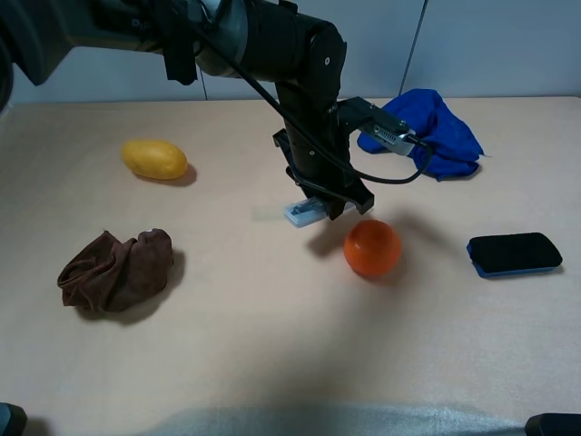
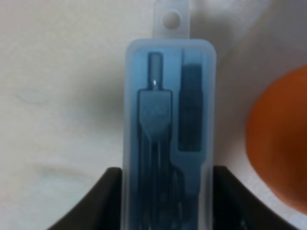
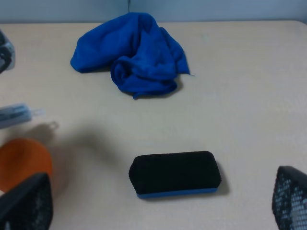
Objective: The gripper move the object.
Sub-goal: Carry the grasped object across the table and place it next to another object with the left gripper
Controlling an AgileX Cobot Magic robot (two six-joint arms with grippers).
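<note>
The object (image 1: 303, 213) is a slim translucent whitish-blue case with dark contents, held just above the table, near its middle. In the left wrist view the object (image 2: 168, 120) fills the centre, with a hanging tab at its far end. My left gripper (image 1: 329, 205) reaches in from the top of the exterior view on a black arm with a cable. Its dark fingers (image 2: 108, 201) press both long sides of the case, so my left gripper (image 2: 168, 211) is shut on it. My right gripper (image 3: 158, 211) is open and empty, its mesh-textured fingertips (image 3: 290, 196) wide apart above the table.
An orange ball (image 1: 372, 247) sits right beside the case. A black-topped, blue-edged eraser (image 1: 514, 253) lies to the right and a blue cloth (image 1: 427, 132) at the back right. A yellow mango (image 1: 155, 159) and a brown cloth (image 1: 116, 271) are on the left.
</note>
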